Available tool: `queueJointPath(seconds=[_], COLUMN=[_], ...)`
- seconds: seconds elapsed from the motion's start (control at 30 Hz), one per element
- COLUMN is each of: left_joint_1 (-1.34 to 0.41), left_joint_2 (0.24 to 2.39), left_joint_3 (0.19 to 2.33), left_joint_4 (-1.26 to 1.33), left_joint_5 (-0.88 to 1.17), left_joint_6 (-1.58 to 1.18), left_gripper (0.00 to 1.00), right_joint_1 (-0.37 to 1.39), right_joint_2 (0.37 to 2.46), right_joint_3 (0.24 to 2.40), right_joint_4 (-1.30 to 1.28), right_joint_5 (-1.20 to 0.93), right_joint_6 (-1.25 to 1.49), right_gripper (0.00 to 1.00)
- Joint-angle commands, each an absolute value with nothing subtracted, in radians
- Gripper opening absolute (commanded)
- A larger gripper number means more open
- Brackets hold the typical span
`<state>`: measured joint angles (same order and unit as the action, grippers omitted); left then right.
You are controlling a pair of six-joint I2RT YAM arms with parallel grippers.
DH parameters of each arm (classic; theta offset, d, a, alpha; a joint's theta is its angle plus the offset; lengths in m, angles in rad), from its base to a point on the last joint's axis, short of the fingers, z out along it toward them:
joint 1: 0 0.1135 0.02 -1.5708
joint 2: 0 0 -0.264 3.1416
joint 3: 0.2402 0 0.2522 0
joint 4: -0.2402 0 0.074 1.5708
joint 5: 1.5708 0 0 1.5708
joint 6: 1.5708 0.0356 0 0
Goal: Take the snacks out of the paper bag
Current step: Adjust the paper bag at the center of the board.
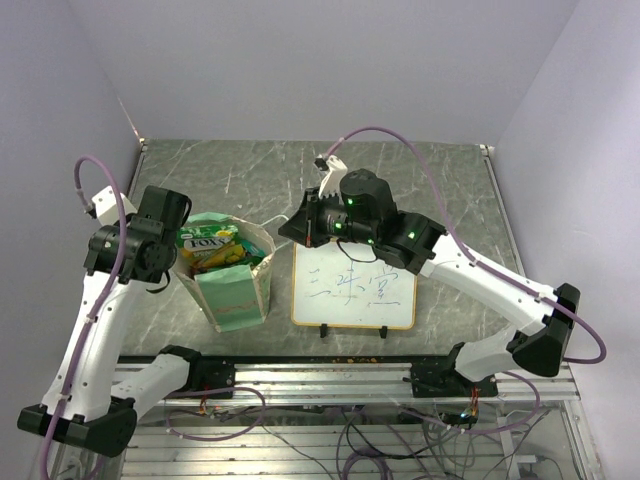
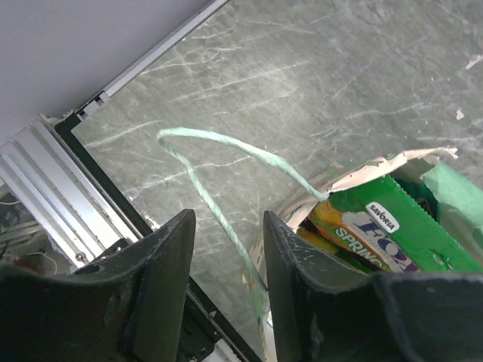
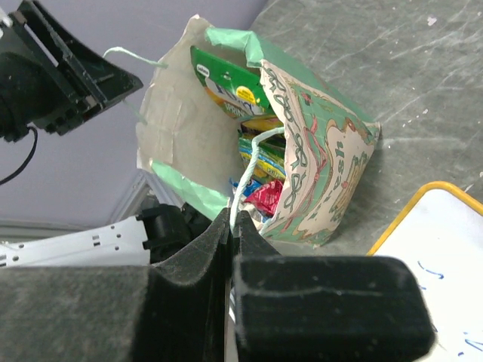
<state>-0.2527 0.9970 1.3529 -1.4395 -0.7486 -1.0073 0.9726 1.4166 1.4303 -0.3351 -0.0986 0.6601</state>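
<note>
The step in hand looks like holding the paper bag [image 1: 238, 292] open. It stands upright on the surface [image 1: 430, 180], just left of the whiteboard [image 1: 355, 290], with the snacks [image 1: 210, 246] all inside and none out yet.

The right tool [image 3: 230, 226] is clenched, its 2 fingers pressed together on the bag's near string handle [image 3: 251, 154]. In the bag's mouth a green packet [image 3: 226, 84] stands above a red packet [image 3: 266, 197].

The left tool [image 2: 226, 226] is released, with its fingers moderately parted and gripping nothing. 1 strand of the far handle loop [image 2: 219, 143] runs through the gap, and I cannot tell whether it touches.

Next, I judge, the left tool should either close on that strand or reach into the mouth for the top packet, with the right tool steadying the bag against tipping.
</note>
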Motion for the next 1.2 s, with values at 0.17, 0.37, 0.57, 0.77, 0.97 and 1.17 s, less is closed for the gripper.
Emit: queueJointPath(seconds=[0.17, 0.37, 0.57, 0.77, 0.97, 1.17], left_joint_1=[-0.242, -0.235, -0.235, -0.235, -0.235, -0.235], left_joint_2=[1.044, 1.125, 1.215, 1.165, 1.044, 1.030], left_joint_3=[1.320, 1.489, 1.689, 1.654, 1.472, 1.454], left_joint_4=[-1.348, -1.186, -1.066, -0.948, -0.970, -1.152], left_joint_5=[-0.862, -0.743, -0.513, -0.341, -0.320, -0.489], left_joint_6=[-0.976, -0.752, -0.564, -0.461, -0.462, -0.511], left_gripper=[0.32, 0.08, 0.07, 0.07, 0.07, 0.07], right_joint_1=[0.971, 0.972, 0.973, 0.976, 0.990, 0.991], right_joint_2=[1.364, 1.355, 1.373, 1.385, 1.396, 1.395], right_joint_3=[1.430, 1.436, 1.477, 1.464, 1.430, 1.399], right_joint_4=[-0.328, -0.308, -0.315, -0.275, -0.258, -0.242], right_joint_5=[-0.137, -0.087, -0.065, -0.095, -0.095, -0.074], right_joint_6=[0.652, 0.626, 0.584, 0.601, 0.635, 0.663], right_gripper=[0.00, 0.00, 0.00, 0.00, 0.00, 0.00])
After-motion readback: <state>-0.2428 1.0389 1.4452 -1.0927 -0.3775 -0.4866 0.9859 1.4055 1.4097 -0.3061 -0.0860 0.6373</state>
